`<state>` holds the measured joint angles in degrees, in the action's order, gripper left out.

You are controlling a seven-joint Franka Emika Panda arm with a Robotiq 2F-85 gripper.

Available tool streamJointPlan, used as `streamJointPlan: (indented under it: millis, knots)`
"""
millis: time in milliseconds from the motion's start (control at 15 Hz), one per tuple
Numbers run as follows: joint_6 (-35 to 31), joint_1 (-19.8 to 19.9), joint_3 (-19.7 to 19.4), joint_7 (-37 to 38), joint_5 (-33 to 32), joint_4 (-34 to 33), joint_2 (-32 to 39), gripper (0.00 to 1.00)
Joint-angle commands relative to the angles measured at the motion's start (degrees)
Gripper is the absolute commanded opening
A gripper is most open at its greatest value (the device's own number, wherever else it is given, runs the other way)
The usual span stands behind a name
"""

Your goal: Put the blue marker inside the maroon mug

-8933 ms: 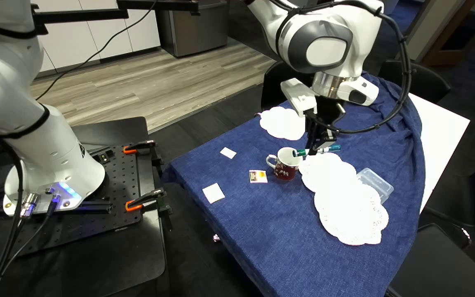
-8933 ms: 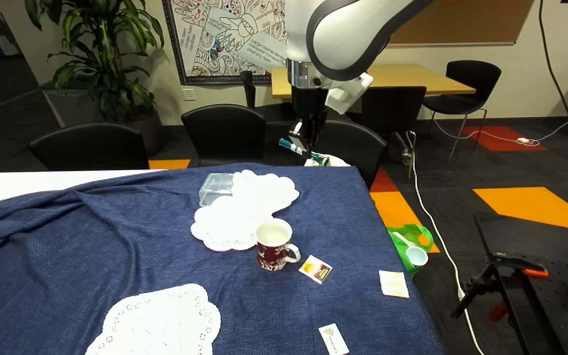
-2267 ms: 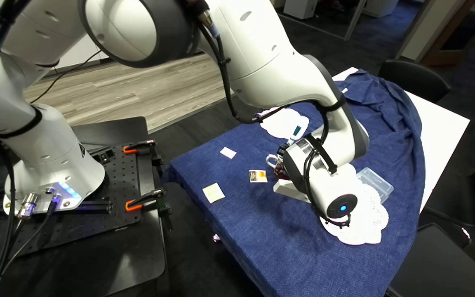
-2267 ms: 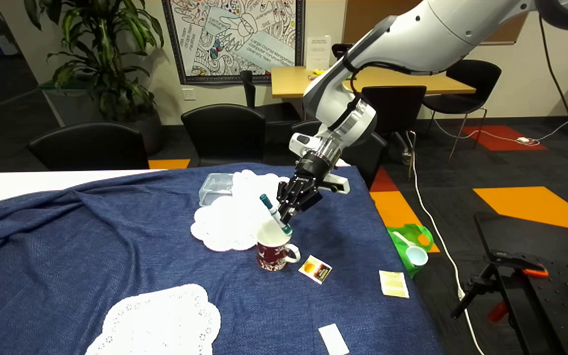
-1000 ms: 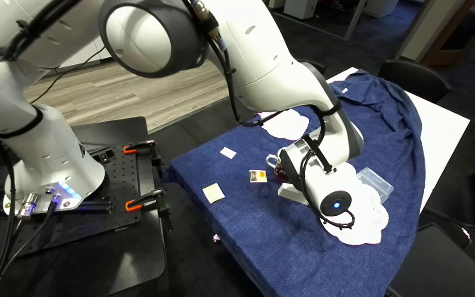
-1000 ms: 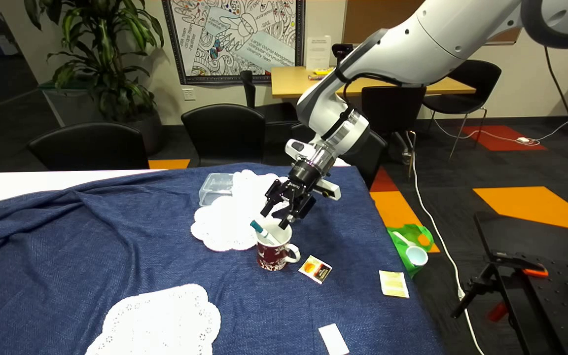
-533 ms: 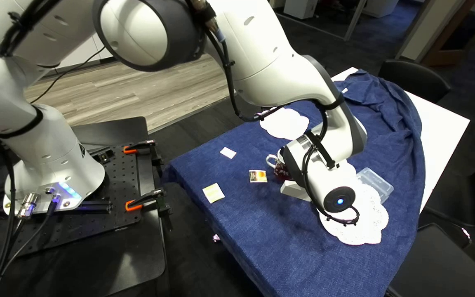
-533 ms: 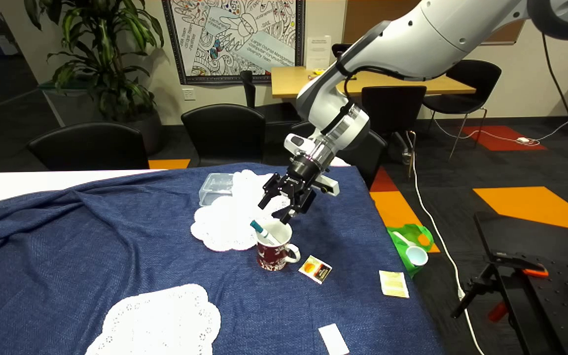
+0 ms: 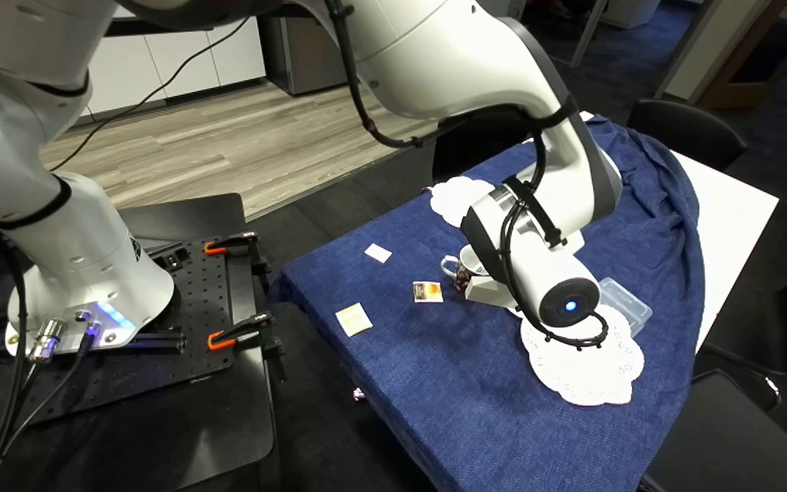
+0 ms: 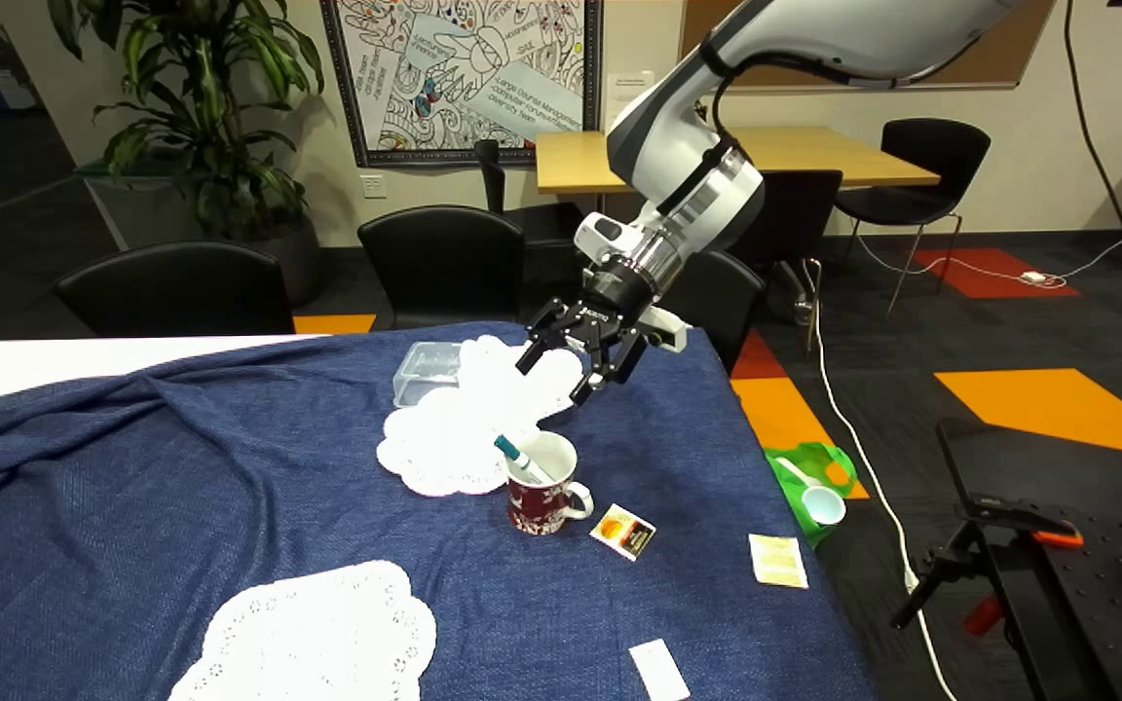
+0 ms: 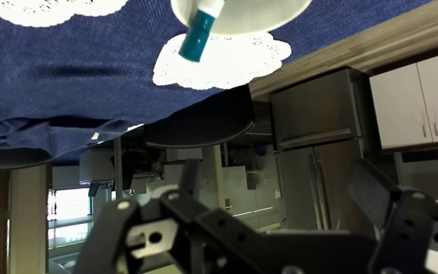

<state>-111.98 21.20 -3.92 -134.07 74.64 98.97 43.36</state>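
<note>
The maroon mug stands upright on the blue cloth, its white handle pointing right in an exterior view. Inside it leans the blue marker, teal end poking above the rim on the side away from the handle; its lower part is hidden by the mug wall. Above and behind the mug, my gripper is open, with nothing between the fingers. In the wrist view, the marker and the pale mug rim show at the top, apart from the spread fingers. The wrist hides the fingers in an exterior view with the mug.
White doilies lie beside the mug, with another doily farther off. A clear plastic box sits by them. Flat packets include a colourful one near the handle, a yellowish one and a white one.
Earlier the marker was held in my gripper, then over the mug; it was let go into the mug. Since then my open gripper has risen and backed away; the mug has stayed put.
</note>
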Motion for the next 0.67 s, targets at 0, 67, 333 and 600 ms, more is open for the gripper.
streamJointPlan:
  millis: [0, 67, 333, 600]
  knots:
    - [2.3, -0.5, -1.4, -3.9, 1.6, 9.5, -9.8, 1.0]
    - [2.9, -0.5, -1.7, -4.3, 1.9, 11.0, -11.8, 1.0]
    - [5.5, -1.0, -3.0, -5.3, 2.7, 14.8, -17.7, 1.0]
    - [7.4, -1.7, -4.2, -4.6, 2.1, 16.9, -21.5, 1.0]
